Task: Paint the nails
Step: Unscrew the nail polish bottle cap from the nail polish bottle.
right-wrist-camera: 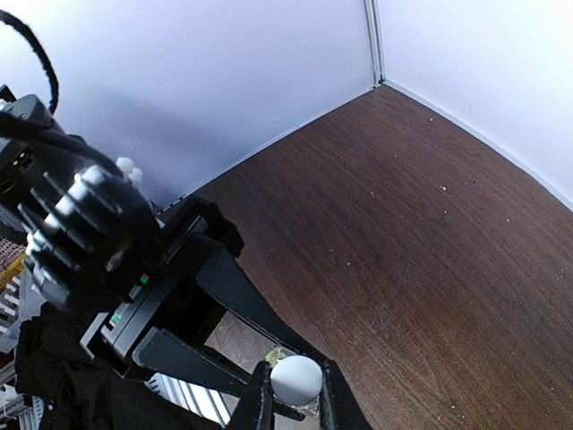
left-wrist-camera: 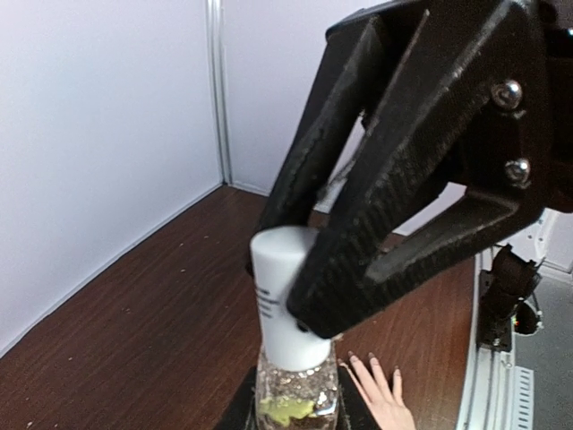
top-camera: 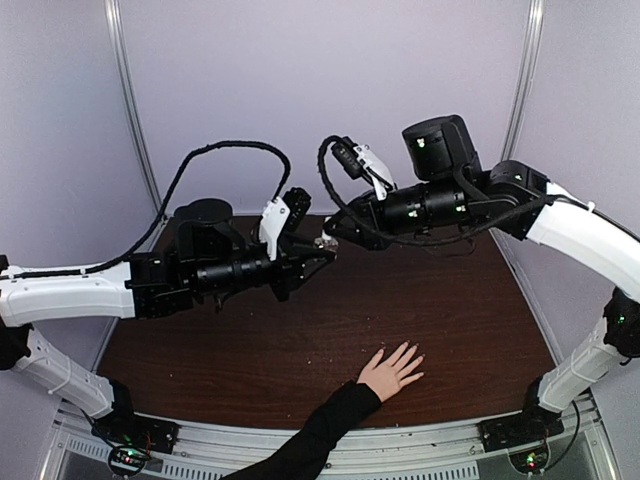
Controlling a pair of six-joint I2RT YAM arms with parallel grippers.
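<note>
A: What stands in the way over the table (top-camera: 480,320)?

B: The left arm (top-camera: 220,272) and right arm (top-camera: 440,205) meet in mid-air above its back half. The left gripper (top-camera: 321,257) and right gripper (top-camera: 326,241) are joined at 1 bottle (left-wrist-camera: 295,394) and its cap (left-wrist-camera: 282,296), so they form a bar from side to side.

A: And underneath?

B: Open wood. Near the front edge, right of centre, a hand (top-camera: 392,370) lies flat, with its sleeve (top-camera: 320,435) reaching in over that edge. Walls (top-camera: 300,80) close 3 sides: left, back and right.
</note>
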